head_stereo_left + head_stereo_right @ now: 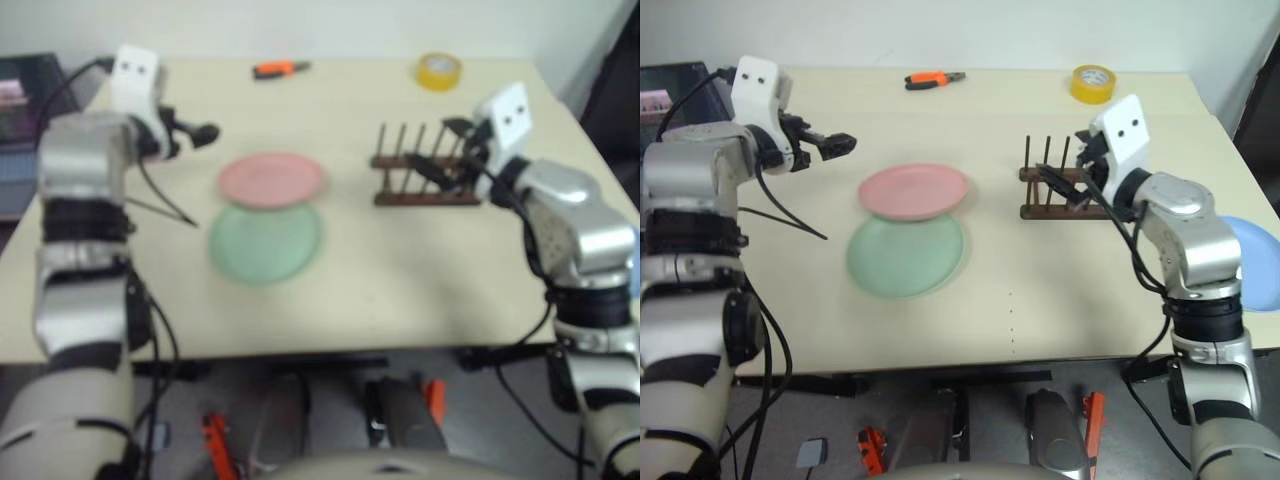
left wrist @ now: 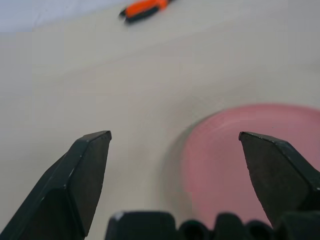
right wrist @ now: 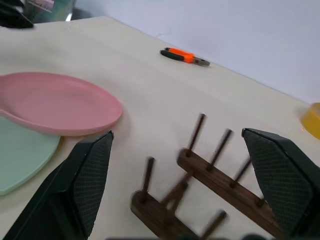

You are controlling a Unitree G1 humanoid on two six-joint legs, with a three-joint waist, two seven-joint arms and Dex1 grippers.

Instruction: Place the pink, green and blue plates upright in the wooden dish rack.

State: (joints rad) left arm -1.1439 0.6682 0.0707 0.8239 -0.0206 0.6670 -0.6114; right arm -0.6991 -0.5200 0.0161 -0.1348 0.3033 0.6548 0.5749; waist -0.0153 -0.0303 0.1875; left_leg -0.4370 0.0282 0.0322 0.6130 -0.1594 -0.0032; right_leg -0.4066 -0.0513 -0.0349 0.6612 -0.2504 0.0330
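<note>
Beige tabletop (image 1: pixel 1060 300): pale pink round plate (image 1: pixel 913 190) lies flat, overlapping the mint green plate (image 1: pixel 904 256), nearer the left gripper (image 1: pixel 830 145) (wide open, empty) than the right gripper (image 1: pixel 1072 175), also spread empty, at the dark wooden peg rack (image 1: pixel 1055 200).

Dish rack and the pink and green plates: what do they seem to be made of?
The dish rack looks like dark reddish-brown wood with a smooth stained finish: thin round pegs set in flat rails. The pink plate and the green plate look like matte moulded plastic, possibly melamine: uniform pastel colour, soft rounded rims, no glaze shine.
</note>
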